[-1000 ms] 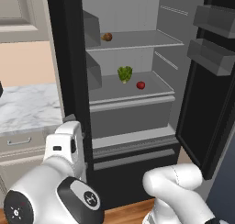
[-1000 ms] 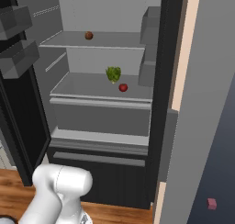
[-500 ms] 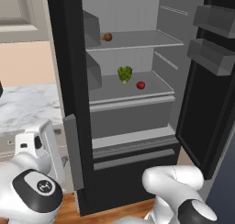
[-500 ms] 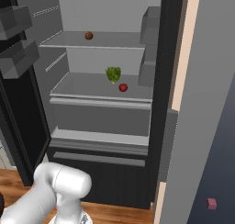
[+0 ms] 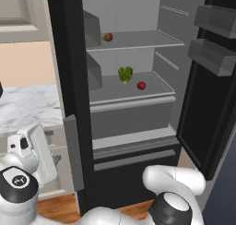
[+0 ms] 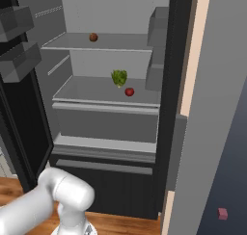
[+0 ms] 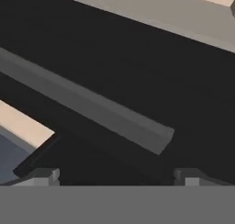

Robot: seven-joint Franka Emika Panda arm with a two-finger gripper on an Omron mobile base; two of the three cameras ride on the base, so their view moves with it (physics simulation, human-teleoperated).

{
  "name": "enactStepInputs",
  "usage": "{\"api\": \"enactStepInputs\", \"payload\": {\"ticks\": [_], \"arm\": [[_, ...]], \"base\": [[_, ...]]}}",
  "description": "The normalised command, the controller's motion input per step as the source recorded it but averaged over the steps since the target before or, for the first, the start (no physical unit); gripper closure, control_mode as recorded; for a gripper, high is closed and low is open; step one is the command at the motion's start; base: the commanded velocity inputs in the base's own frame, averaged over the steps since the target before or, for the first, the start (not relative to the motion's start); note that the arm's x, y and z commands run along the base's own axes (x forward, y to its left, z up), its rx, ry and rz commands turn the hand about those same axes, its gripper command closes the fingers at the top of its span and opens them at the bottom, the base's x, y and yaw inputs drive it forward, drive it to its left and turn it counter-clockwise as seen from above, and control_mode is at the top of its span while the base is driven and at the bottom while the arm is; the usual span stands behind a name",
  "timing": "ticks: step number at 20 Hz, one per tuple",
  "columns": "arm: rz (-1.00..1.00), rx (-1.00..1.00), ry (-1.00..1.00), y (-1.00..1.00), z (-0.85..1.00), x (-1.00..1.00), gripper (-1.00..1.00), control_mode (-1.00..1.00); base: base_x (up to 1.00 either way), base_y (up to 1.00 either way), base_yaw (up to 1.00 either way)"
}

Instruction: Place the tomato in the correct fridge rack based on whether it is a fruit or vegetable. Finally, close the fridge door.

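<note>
With the small glossy red tomato [image 5: 141, 85] already set on the broad grey fridge rack [image 5: 115, 91], the empty, wide-open jaws have been swung toward the dark fridge door's grey handle [image 7: 87, 107] for closing.

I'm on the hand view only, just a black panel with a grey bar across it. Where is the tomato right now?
Observer: The tomato sits on the fridge rack, close beside the green leafy bunch.
Operator: Is the fridge closed?
Observer: No, the door with the bins stands wide open.
Operator: Anything on the shelf above?
Observer: A small brown round item lies on the upper shelf.
</note>
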Motion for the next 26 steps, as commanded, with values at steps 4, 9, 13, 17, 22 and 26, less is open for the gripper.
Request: {"api": "enactStepInputs", "payload": {"ticks": [4,9,13,17,22,26], "arm": [[-0.07,-0.06,0.01,0.23,-0.28,0.35,-1.00,-1.00],[-0.10,-0.09,0.00,0.23,-0.26,0.32,-1.00,-1.00],[-0.13,-0.05,0.00,0.03,-0.24,0.39,-1.00,-1.00],[-0.16,-0.02,0.00,0.00,-0.19,0.58,-1.00,-1.00],[-0.20,0.00,0.00,-0.05,-0.01,0.50,-1.00,-1.00],[-0.22,0.00,0.00,-0.34,-0.11,0.42,-1.00,-1.00]], "base": [[0.00,0.00,0.00],[0.00,0.00,0.00],[0.00,0.00,0.00],[0.00,0.00,0.00],[0.00,0.00,0.00],[0.00,0.00,0.00]]}}
